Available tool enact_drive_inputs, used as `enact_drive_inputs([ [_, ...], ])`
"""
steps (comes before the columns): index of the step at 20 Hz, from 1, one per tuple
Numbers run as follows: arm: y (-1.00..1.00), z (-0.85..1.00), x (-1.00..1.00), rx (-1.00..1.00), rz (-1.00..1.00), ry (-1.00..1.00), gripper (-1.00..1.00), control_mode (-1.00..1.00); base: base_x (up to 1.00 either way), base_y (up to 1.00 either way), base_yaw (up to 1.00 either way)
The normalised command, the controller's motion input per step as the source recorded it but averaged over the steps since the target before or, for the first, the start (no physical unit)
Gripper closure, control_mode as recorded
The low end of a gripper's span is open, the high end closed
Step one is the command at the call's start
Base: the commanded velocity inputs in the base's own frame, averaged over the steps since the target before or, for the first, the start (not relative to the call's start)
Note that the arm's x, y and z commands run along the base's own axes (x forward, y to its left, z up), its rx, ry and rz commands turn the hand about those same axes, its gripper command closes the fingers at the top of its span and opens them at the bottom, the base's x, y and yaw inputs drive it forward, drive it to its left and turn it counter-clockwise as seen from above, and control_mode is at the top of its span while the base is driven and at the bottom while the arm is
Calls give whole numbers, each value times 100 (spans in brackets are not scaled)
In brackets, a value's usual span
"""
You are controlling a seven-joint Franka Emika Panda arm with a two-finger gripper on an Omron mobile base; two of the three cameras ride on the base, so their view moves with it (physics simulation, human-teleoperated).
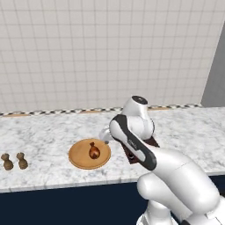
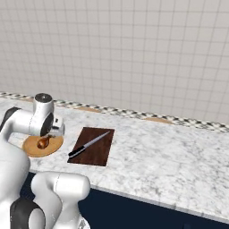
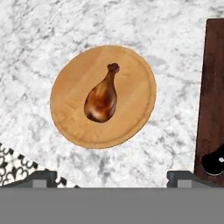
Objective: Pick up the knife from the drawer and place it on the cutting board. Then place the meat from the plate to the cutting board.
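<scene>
Meat (image 3: pixel 102 99) lies in the middle of the plate (image 3: pixel 70 83), small, glossy, likely light and slippery; gripper (image 3: pixel 112 176) hangs over it, jaws spread wide and empty; best pinch looks across the fat end.

Meat (image 3: pixel 102 97): glossy reddish-brown, darker at thin end. Plate (image 3: pixel 70 83): tan-orange, wood grain. Cutting board (image 2: pixel 99 154): dark reddish-brown. Knife (image 2: pixel 88 145): blk handle, silver-grey blade. Counter (image 1: pixel 44 132): white/grey marble. Shakers (image 1: pixel 14 161): brown. Wall (image 1: pixel 105 52): off-white tile. Cabinet front (image 1: pixel 66 206): navy.
</scene>
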Motion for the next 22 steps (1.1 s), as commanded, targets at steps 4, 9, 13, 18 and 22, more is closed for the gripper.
enact_drive_inputs([
  [4,40,7,10,1,-18,49,-100,-100,0,0,0],
  [9,13,-17,29,0,-2,26,-100,-100,0,0,0],
  [13,13,-23,37,-6,0,9,-100,-100,0,0,0],
  [18,21,-41,42,-7,0,13,-100,-100,0,0,0],
  [22,27,-37,41,-3,0,13,-100,-100,0,0,0],
])
